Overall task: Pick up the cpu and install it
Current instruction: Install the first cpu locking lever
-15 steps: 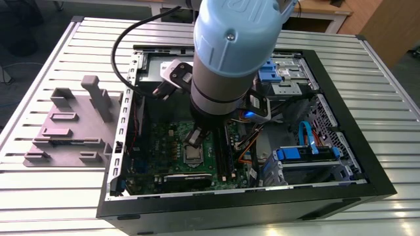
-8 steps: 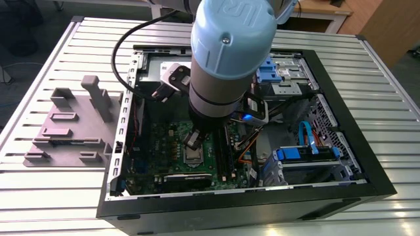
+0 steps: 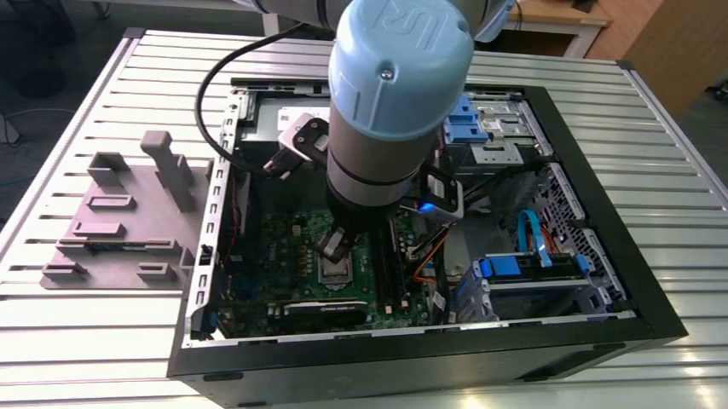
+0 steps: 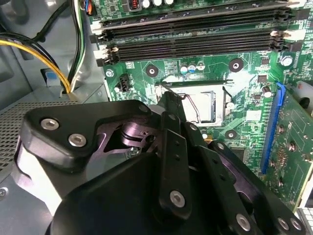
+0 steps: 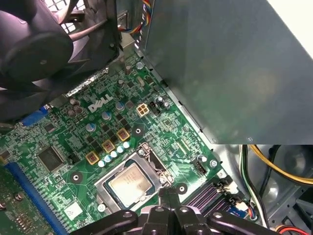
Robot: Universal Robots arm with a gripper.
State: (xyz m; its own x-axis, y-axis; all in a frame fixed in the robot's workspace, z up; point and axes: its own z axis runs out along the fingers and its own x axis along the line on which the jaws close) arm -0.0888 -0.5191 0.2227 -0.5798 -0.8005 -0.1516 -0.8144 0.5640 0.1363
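Observation:
The cpu (image 5: 129, 182), a silver square, lies flat inside the silver socket frame (image 5: 149, 159) on the green motherboard (image 5: 58, 142) in the first wrist view. My gripper (image 5: 168, 194) hangs just beside the socket, its two black fingers pressed together with nothing between them. In the second wrist view the gripper (image 4: 171, 100) stands in front of the socket (image 4: 215, 105) and hides part of it. The exterior view shows the gripper (image 3: 338, 245) low inside the open computer case, right above the socket (image 3: 338, 273).
A mauve-grey tray (image 3: 125, 221) with upright blocks lies on the slatted table at the exterior view's left. Memory slots (image 4: 195, 39) run beside the socket. A black fan (image 5: 39, 44), yellow cables (image 4: 39, 54), the grey case wall (image 5: 220, 73) and a blue drive cage (image 3: 529, 264) crowd the space.

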